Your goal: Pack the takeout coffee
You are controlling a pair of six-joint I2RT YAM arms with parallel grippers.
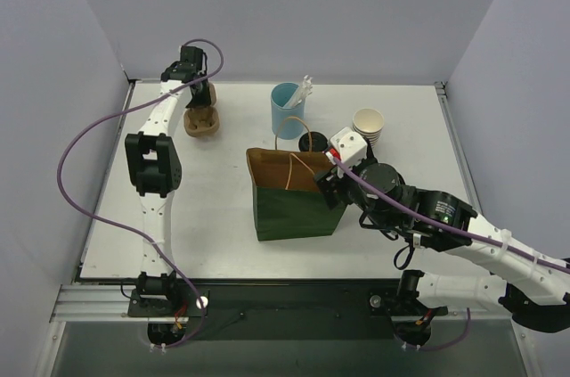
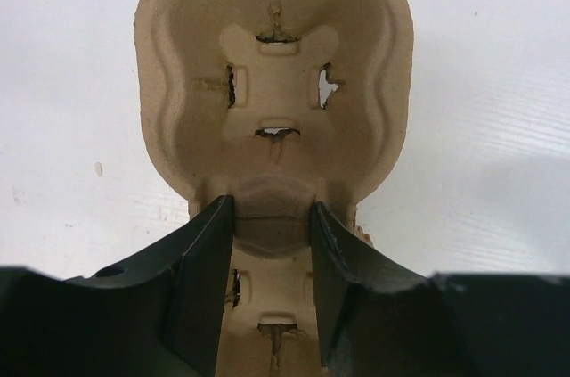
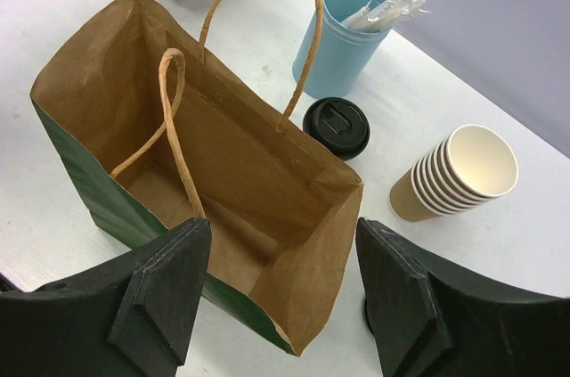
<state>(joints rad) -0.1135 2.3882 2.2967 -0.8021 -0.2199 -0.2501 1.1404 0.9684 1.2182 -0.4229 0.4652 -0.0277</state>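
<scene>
Top view: the coffee (image 1: 313, 141) stands at the bag's (image 1: 289, 208) 12 o'clock, just beside it. Left wrist: the left gripper (image 2: 272, 212), half closed, pinches the tray (image 2: 276, 83); its ridge may tear. Right wrist: the right gripper (image 3: 280, 239), wide and empty, may tip the bag.

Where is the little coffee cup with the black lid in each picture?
Top external: takeout coffee, mid-table, just behind the green bag.
Left wrist: not in it; only the pulp cup tray shows.
Right wrist: takeout coffee, upper middle, beyond the bag's far edge.
Shared landmark: the light-blue cup beside it.
</scene>
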